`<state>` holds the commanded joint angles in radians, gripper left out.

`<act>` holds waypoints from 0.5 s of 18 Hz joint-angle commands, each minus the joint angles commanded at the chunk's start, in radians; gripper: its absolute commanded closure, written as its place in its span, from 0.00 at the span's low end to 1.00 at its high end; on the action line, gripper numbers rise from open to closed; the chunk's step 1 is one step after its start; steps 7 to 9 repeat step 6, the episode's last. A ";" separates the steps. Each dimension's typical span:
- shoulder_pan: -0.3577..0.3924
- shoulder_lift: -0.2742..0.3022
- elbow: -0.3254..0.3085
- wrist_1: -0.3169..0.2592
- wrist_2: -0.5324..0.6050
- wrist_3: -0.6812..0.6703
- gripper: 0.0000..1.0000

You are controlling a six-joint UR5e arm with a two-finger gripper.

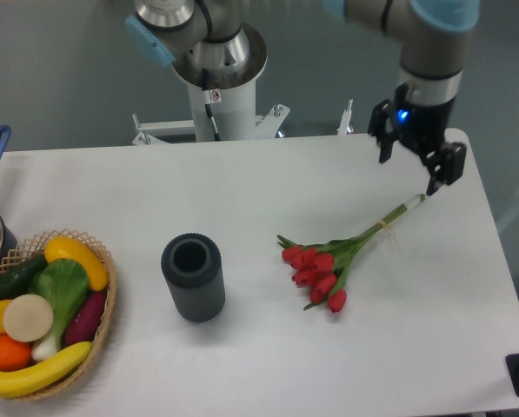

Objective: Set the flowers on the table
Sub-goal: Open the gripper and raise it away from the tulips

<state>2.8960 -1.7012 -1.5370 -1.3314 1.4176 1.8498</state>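
The table (242, 365), white w/ rounded corners, fills most of the view; the arm comes in from the top, its gripper (412, 165) hanging at approx 1 o'clock from table centre, above the far right edge. Its jaws are spread w/ nothing between them, one finger tip near the stem ends but apart from them, as far as can be told. A woven basket (103, 304) of fruit & veg sits at 8 o'clock by the left edge, prob. just clutter. The dark ribbed vase (193, 276) stands upright at approx 7 o'clock, open mouth up, empty. The flowers (324, 269) lie flat on the table at 4 o'clock from centre, well apart from the vase, red heads toward 7 o'clock, stems running up toward 1 o'clock, i.e. toward the gripper. Judged from this, the placing is still to be done; the flowers lie where they lay before.
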 joint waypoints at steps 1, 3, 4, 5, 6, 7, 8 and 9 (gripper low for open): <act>0.015 0.008 0.000 -0.012 -0.006 0.014 0.00; 0.037 0.014 0.000 -0.029 -0.009 0.072 0.00; 0.042 0.014 -0.002 -0.029 -0.014 0.083 0.00; 0.043 0.014 -0.002 -0.029 -0.023 0.083 0.00; 0.043 0.014 -0.002 -0.028 -0.032 0.081 0.00; 0.043 0.014 -0.002 -0.028 -0.032 0.081 0.00; 0.043 0.014 -0.002 -0.028 -0.032 0.081 0.00; 0.043 0.014 -0.002 -0.028 -0.032 0.081 0.00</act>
